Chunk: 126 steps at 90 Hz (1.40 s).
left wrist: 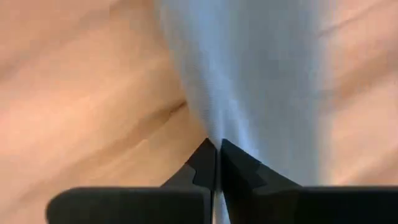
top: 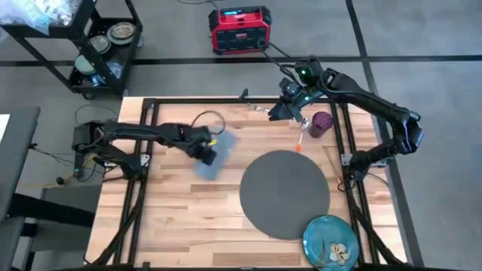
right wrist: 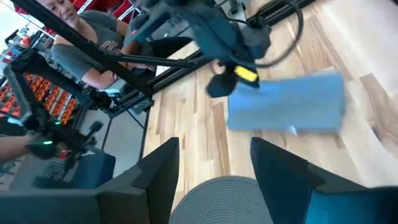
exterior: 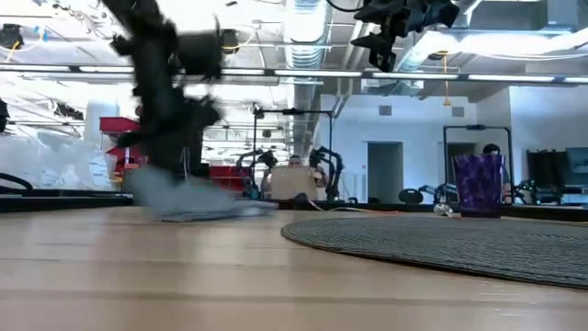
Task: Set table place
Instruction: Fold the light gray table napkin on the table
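The grey-blue napkin (top: 223, 156) lies on the wood table (top: 173, 218), left of the round dark mat (top: 285, 193). My left gripper (top: 206, 149) is shut on it near its left side. My right gripper (right wrist: 214, 148) hangs open and empty, high over the far right of the table (top: 285, 110). The purple cup (top: 321, 123) stands at the far right. An orange-handled utensil (top: 301, 140) lies between the cup and the mat. The blue-green plate (top: 331, 241) sits at the near right edge. My left gripper pinches the napkin between its two shut fingertips (left wrist: 205, 163), with the cloth (left wrist: 249, 93) running away from them over the wood. The fingers come from above, slanting from the table's left. In the low view the napkin (exterior: 188, 204) lies low on the tabletop under the arm.
Black frame rails (top: 147, 143) run along the table's left, right and far sides. A red device (top: 239, 30) and a black cart (top: 98, 45) stand on the floor beyond the far edge. A person (right wrist: 81, 43) sits beyond the table.
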Available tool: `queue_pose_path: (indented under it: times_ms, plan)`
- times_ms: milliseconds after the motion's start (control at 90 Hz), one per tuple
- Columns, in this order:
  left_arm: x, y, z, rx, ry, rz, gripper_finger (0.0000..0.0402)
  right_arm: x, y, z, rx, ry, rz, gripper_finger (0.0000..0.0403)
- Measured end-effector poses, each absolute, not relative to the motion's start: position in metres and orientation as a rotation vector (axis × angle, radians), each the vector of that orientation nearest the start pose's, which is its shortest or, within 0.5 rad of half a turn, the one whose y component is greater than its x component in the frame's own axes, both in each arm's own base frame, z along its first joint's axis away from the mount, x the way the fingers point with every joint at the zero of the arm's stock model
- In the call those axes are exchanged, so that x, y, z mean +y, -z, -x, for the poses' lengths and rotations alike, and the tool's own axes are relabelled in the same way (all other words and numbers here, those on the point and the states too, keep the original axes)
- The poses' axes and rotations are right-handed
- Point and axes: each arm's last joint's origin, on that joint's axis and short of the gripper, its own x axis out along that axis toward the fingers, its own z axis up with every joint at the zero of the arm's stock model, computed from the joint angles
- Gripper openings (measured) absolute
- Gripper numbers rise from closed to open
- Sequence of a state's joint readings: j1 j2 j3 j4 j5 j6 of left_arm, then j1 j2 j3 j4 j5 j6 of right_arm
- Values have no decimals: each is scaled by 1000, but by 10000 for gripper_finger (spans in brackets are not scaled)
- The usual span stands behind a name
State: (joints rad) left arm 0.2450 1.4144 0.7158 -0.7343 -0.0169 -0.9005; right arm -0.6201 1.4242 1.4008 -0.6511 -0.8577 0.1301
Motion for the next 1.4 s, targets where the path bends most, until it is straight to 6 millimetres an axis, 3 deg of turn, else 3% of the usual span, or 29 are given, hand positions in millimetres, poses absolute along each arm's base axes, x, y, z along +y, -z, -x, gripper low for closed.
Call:
queue_pose_path:
  times_ms: [122, 222, 478, 600, 800, 911, 1011, 1067, 1278, 1400]
  plan:
    - [40, -135, -196, 1269, -915, 1049, 0, -152, -365, -254, 519, -201, -582, 184]
    - [27, -132, -191, 1283, -916, 1102, 9, -152, -365, -254, 521, -202, -583, 184]
    - [10, -164, -184, 1166, -831, 1129, 83, -151, -361, -252, 553, -207, -581, 185]
    - [7, -172, -169, 1179, -876, 1124, 125, -150, -360, -251, 567, -211, -579, 185]
    - [8, -190, -168, 1002, -807, 1173, 162, -148, -357, -248, 601, -217, -585, 185]
    - [11, -192, -174, 918, -798, 1118, 132, -146, -356, -249, 615, -202, -579, 183]
    - [16, -184, -182, 940, -794, 1026, 44, -145, -355, -250, 626, -185, -575, 170]
    - [20, -180, -189, 932, -777, 992, 16, -143, -355, -251, 630, -191, -574, 157]
    - [40, -156, -207, 954, -831, 921, 0, -136, -354, -255, 657, -172, -553, 76]
    - [39, -141, -212, 1033, -849, 910, 0, -132, -353, -256, 669, -186, -549, 35]
